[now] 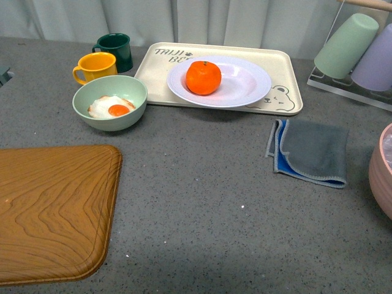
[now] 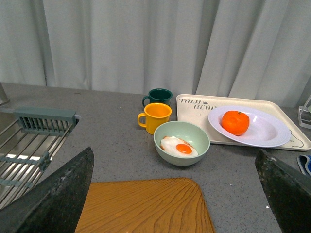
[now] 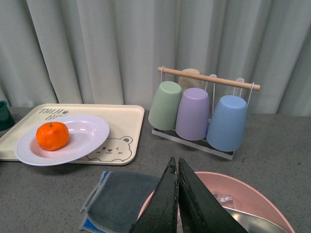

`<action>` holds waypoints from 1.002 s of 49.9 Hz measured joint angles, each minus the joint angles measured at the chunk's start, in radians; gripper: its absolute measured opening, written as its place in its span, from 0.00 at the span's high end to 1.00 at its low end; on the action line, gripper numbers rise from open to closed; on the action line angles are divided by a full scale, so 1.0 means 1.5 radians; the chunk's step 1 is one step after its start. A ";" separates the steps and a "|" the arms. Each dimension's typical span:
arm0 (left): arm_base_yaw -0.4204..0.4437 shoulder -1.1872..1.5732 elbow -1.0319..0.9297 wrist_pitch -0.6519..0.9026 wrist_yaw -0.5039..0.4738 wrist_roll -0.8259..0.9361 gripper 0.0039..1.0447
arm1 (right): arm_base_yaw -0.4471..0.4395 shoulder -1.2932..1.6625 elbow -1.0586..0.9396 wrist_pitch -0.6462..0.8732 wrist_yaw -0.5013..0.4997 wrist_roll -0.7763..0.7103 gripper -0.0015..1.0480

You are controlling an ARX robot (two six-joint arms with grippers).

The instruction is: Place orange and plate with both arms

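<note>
The orange (image 1: pixel 203 77) sits in the white plate (image 1: pixel 248 92), which rests on the cream bear-print tray (image 1: pixel 283 67) at the back of the counter. Both also show in the left wrist view, orange (image 2: pixel 235 122) on plate (image 2: pixel 265 133), and in the right wrist view, orange (image 3: pixel 52 135) on plate (image 3: pixel 90 131). Neither arm shows in the front view. My left gripper (image 2: pixel 177 194) is open and empty, its fingers (image 2: pixel 58 199) spread above the wooden board's corner. My right gripper (image 3: pixel 176 167) is shut and empty, above the pink bowl's rim, well right of the plate.
A pale green bowl (image 1: pixel 131 89) with a fried egg, a yellow mug (image 1: pixel 96 66) and a dark green mug (image 1: pixel 115 49) stand left of the tray. A wooden board (image 1: pixel 49 208) lies front left, a grey-blue cloth (image 1: pixel 311 151) right, a pink bowl (image 1: pixel 381 168) far right, a cup rack (image 3: pixel 204 111) behind.
</note>
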 joint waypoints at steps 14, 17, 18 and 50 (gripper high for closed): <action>0.000 0.000 0.000 0.000 0.000 0.000 0.06 | 0.000 -0.124 -0.014 -0.106 0.000 0.000 0.99; 0.000 0.000 0.000 0.000 0.000 0.000 0.06 | 0.000 -0.162 -0.016 -0.139 -0.001 0.000 0.99; 0.000 0.000 0.000 0.000 0.000 0.000 0.06 | 0.000 -0.175 -0.016 -0.152 -0.001 0.000 0.99; 0.000 0.000 0.000 0.000 0.000 0.000 0.06 | 0.000 -0.399 -0.016 -0.365 -0.001 0.000 0.99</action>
